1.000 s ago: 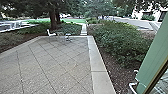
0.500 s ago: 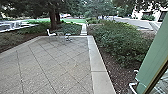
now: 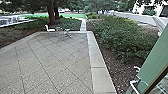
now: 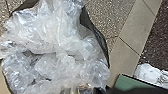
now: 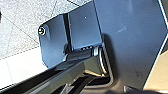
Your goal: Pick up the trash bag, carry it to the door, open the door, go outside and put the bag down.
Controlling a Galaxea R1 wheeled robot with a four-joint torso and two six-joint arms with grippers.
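In the left wrist view the trash bag (image 4: 60, 47) shows close up, crumpled clear plastic inside a dark rim (image 4: 96, 35), with paving beyond it. Dark and shiny parts meet the plastic at that picture's edge; how my left gripper stands there cannot be made out. A green panel (image 3: 152, 62) with a dark, gold-toned edge leans across the right of the head view; whether it is part of a door I cannot tell.
Grey paving (image 3: 52, 62) runs ahead, bordered by a pale kerb (image 3: 96, 60). Bushes (image 3: 122, 37) grow to its right. A white chair (image 3: 50, 29) stands at the far end near a tree trunk (image 3: 51, 15). White curved pieces (image 3: 135, 86) show beside the green panel.
The head camera has moved slightly, so the whole scene sits a little higher in its picture. More of the white curved pieces beside the green panel shows.
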